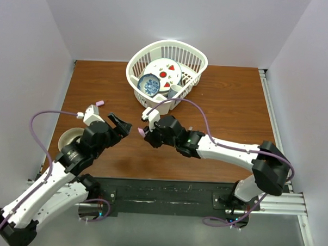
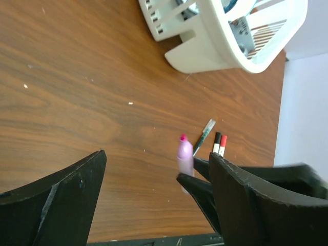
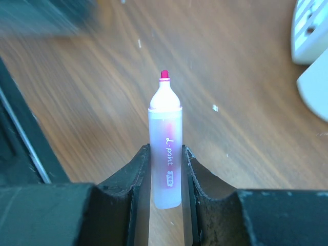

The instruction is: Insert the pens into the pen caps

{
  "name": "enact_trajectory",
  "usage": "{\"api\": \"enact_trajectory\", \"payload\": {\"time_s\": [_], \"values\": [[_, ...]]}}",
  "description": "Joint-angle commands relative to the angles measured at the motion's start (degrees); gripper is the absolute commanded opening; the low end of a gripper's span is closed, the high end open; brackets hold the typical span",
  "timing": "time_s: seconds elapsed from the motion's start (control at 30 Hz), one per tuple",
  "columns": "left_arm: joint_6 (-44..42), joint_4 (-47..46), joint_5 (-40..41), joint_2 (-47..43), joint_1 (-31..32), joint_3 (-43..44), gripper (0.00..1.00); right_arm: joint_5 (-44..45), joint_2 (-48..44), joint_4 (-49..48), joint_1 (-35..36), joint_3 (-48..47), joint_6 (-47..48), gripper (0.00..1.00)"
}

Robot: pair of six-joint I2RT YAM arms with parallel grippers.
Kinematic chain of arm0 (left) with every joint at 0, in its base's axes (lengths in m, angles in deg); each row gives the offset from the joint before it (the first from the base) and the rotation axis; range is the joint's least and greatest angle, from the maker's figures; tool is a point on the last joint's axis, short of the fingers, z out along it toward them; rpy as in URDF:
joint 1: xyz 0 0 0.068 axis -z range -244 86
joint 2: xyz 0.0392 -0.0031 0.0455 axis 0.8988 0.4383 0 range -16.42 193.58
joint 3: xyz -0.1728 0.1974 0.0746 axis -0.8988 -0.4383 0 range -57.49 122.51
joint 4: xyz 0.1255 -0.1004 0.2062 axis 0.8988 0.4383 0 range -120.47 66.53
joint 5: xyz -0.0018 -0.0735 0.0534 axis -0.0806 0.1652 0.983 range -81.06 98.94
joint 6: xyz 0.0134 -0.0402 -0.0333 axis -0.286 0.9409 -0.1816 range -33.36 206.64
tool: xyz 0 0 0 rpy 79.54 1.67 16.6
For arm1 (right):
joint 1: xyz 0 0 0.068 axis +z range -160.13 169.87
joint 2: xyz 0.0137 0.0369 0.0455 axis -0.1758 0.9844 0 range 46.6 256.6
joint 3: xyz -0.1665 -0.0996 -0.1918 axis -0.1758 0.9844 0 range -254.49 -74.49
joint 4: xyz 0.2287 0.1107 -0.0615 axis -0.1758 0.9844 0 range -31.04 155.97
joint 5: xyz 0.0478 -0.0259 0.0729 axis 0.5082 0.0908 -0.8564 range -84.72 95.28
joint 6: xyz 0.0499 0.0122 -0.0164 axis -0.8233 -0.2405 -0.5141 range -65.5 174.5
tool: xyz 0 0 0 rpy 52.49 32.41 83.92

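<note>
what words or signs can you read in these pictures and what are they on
"d-point", in white script along the barrel of the translucent pink plastic marker; first letter uncertain.
Small printed block below it: too small to read.
Round white plate in the white plastic basket: red triangle and dot shapes, no words.
Thin pens on the brown wooden table: nothing legible.

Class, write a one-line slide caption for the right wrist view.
Uncapped pink marker clamped in the jaws of the right gripper, tip forward, over the wooden table.
</note>
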Motion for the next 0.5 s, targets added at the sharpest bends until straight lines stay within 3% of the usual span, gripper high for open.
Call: {"api": "enact_trajectory", "payload": {"time_s": [0.0,0.23,0.33,0.47], "values": [[3.7,-5.5,-3.9,5.1,-0.1,-0.2,0.85,4.7,-1.6,-1.6,1.9,-2.4,-4.9,0.0],[3.0,-9.7,-5.8,11.4,-0.1,-0.9,0.82,8.2,-2.0,-2.4,3.8,-4.1,-6.1,0.0],[2.7,-11.2,-6.5,12.2,-0.1,-2.0,0.77,8.6,-2.1,-3.2,4.2,-4.3,-7.0,0.0],[1.6,-14.5,-8.0,12.4,-0.1,-3.2,0.53,9.3,-2.0,-4.0,4.8,-4.6,-7.4,0.0]]}}
